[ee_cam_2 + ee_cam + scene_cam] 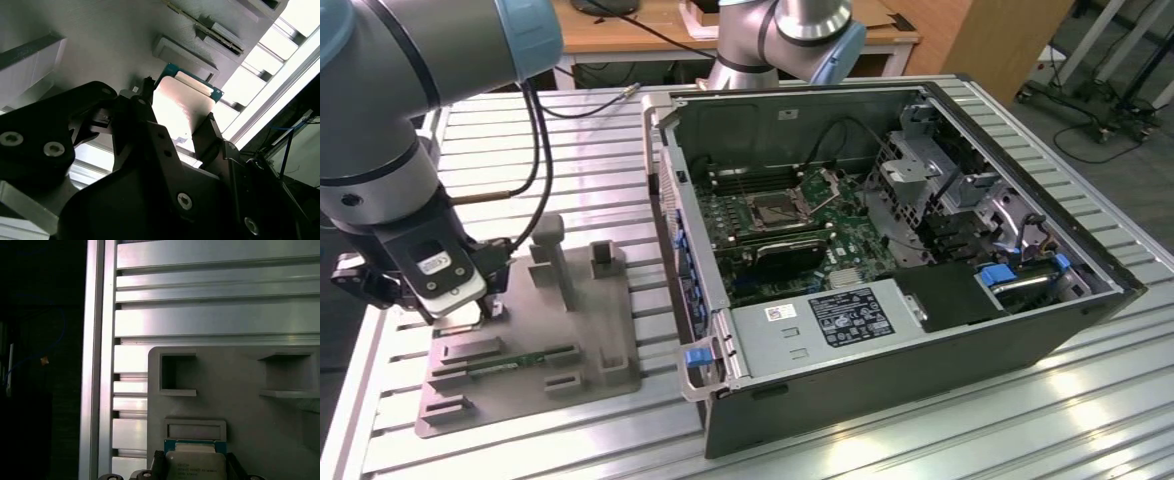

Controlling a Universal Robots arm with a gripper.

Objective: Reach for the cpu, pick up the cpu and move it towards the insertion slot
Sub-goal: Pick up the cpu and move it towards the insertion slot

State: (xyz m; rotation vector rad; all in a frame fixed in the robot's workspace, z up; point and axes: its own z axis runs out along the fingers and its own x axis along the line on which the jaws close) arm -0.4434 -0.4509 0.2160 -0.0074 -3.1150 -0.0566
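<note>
**Cpu pinched between the fingers over the grey fixture**

In both wrist views the fingers (215, 137) (158, 466) are pressed against two opposite edges of the cpu (182, 107) (195, 464), one on each side, so the chip sits pinched between them. The second wrist view shows its pale face with a thin teal rim at the far edge. The first wrist view shows its silvery-grey top. Whether the chip is clear of the surface under it cannot be told.

Just beyond the fingers lies the grey fixture (245, 405) (580, 320), with a shallow rectangular pocket (195, 430) right next to the cpu and two square recesses further off. The fixture rests on the ribbed aluminium tabletop (210, 320) (520, 140).

In the exterior view the arm (387, 150) comes down over the far-left part of the fixture, and a green memory strip (520, 358) lies on the fixture close to the fingers. The insertion slot (774, 210) is well apart from the fingers, toward the exterior view's right, on the board inside the open computer case (907, 350).
</note>
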